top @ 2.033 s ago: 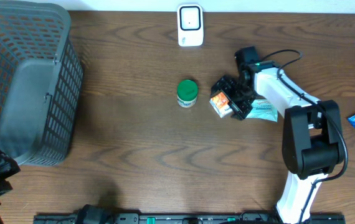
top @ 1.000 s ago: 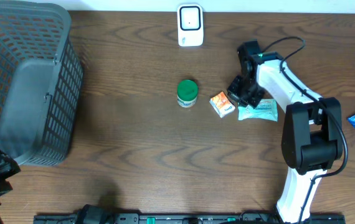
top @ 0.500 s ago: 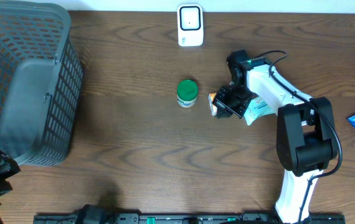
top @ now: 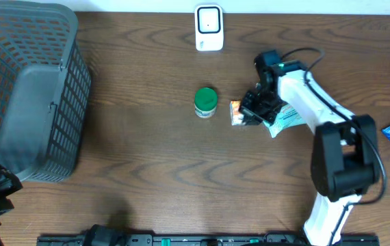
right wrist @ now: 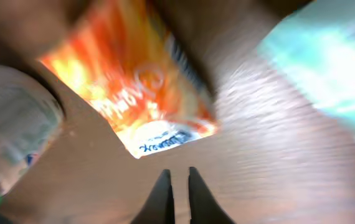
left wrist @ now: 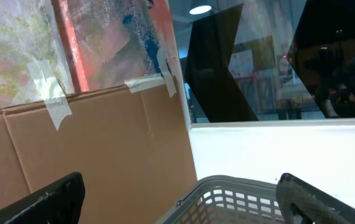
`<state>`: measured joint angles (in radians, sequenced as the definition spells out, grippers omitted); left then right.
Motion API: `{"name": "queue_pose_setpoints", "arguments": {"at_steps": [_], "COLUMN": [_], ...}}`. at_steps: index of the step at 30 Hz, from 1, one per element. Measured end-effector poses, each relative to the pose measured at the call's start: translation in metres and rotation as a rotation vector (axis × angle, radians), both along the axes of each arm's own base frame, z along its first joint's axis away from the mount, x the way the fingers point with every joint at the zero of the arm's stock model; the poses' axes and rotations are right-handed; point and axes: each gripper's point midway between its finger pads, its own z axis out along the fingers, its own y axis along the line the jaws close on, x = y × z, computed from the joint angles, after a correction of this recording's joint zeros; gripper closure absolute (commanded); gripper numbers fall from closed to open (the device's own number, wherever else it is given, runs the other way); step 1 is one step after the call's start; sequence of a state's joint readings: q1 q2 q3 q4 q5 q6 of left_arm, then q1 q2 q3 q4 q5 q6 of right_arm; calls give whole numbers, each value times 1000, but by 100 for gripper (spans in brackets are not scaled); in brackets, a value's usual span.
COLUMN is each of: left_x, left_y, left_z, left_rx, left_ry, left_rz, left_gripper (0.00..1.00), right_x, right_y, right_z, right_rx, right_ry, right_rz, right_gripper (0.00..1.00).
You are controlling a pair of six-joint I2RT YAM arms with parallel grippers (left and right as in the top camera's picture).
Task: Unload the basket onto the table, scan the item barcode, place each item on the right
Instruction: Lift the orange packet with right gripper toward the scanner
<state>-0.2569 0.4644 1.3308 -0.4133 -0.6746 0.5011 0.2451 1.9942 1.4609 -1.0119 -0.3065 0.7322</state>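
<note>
At 9 o'clock of the right gripper (top: 252, 113), pinched shut on nothing: orange carton (top: 236, 113), now nudged nearer the green-lidded jar (top: 205, 102). Looks like repositioning; still needs grasping, then showing to the white scanner (top: 209, 27).

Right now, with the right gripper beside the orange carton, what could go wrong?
The right gripper is shut on nothing, so it may only shove the orange carton toward the green-lidded jar.
The teal packet lies close beside the gripper and could get dragged along.
</note>
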Motion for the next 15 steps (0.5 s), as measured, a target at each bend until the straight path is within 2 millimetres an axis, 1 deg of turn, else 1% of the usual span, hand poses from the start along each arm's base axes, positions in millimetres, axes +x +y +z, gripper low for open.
{"name": "queue_pose_setpoints", "arguments": {"at_steps": [2, 5, 9, 15], "left_x": [0, 0, -4, -21], "left_y": [0, 0, 4, 18], "left_z": [0, 0, 1, 0], "left_rx": [0, 0, 0, -52], "left_ry": [0, -1, -5, -41], "left_rz": [0, 1, 38, 163], "left_gripper": [2, 2, 2, 2], "right_x": [11, 26, 36, 35], "right_y": [-13, -31, -48, -55], "right_z": [9, 10, 1, -22], "right_rx": [-58, -156, -259, -313], "right_ry": [-70, -143, -173, -136], "right_rz": [-7, -19, -27, -17], "right_gripper": [91, 92, 97, 97]}}
